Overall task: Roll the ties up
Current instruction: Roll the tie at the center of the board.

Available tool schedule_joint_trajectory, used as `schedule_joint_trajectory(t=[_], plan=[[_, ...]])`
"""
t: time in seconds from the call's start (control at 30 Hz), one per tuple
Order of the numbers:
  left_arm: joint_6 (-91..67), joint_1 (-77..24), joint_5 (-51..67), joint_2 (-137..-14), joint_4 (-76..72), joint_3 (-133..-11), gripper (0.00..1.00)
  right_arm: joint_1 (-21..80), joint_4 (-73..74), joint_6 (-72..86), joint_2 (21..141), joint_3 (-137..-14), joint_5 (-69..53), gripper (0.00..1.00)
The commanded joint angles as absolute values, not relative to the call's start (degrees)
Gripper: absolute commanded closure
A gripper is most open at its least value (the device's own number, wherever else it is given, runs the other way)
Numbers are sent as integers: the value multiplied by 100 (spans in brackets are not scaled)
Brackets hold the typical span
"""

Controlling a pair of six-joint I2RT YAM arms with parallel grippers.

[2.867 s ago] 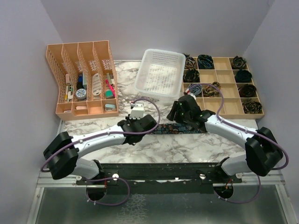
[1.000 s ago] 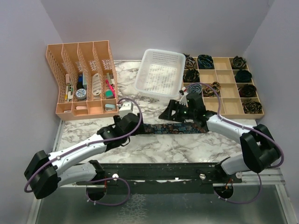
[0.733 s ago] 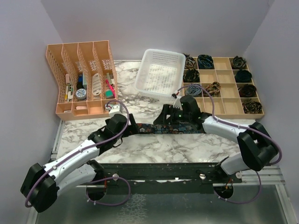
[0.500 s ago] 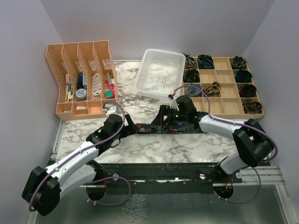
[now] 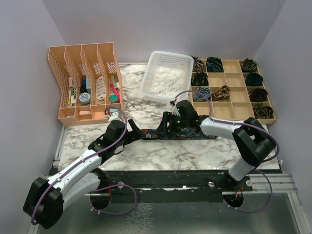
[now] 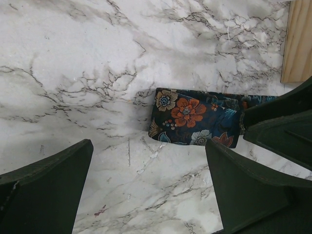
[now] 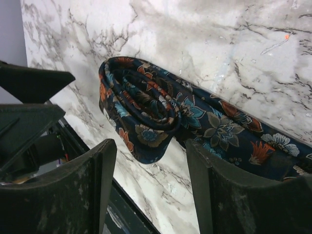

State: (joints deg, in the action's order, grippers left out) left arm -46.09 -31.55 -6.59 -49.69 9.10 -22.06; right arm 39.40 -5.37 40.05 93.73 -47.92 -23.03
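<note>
One dark floral tie [image 5: 154, 136] lies flat across the marble table [image 5: 161, 153], its left end wound into a small loose roll [image 7: 144, 105]; the rest runs off to the right as a flat strip [image 7: 243, 141]. My right gripper [image 7: 148, 151] hovers right over that roll [image 6: 195, 117], open, with part of the roll showing between its fingers [image 7: 97, 180]. It sits at the tie's left part in the top view [image 5: 168, 127]. My left gripper [image 6: 148, 146] is open, just left of the tie's end and apart from it [image 5: 135, 132].
A wooden compartment tray [image 5: 233, 113] at the back right holds several rolled ties [image 5: 213, 63]. A white mesh basket [image 5: 168, 78] stands behind the tie. An orange desk organizer [image 5: 87, 87] with small items stands at the back left.
My left gripper has drawn back leftward off the tie and opened fully. My right gripper has slid left along the tie to its rolled end, and its jaws have widened somewhat.
</note>
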Motion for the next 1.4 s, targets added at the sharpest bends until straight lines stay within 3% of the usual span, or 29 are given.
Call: schedule_joint_trajectory(t=[0.0,0.4,0.77,0.93,1.07,1.37], plan=[[-4588,-3105,-467,-4931,888,-2156,1,3962,-194,3931,9671,-5104,-2064,38],[-4597,-3085,-457,-4980,879,-2135,1,3962,422,3271,9785,-5433,-1503,45],[-4785,-2998,-993,-4864,1266,-2128,1,3964,-1300,462,8697,-4764,-2810,7],[-4867,-2609,-584,-4860,1240,-2113,1,4066,-2368,-1069,8810,-4265,-3255,3],[-4689,-2201,-294,-4869,1387,-2127,1,4540,-2001,-2075,9024,-4599,-2642,3],[-4523,-1620,330,-4745,1438,-2017,1,4822,-1725,-2850,9711,-4958,-2795,1]])
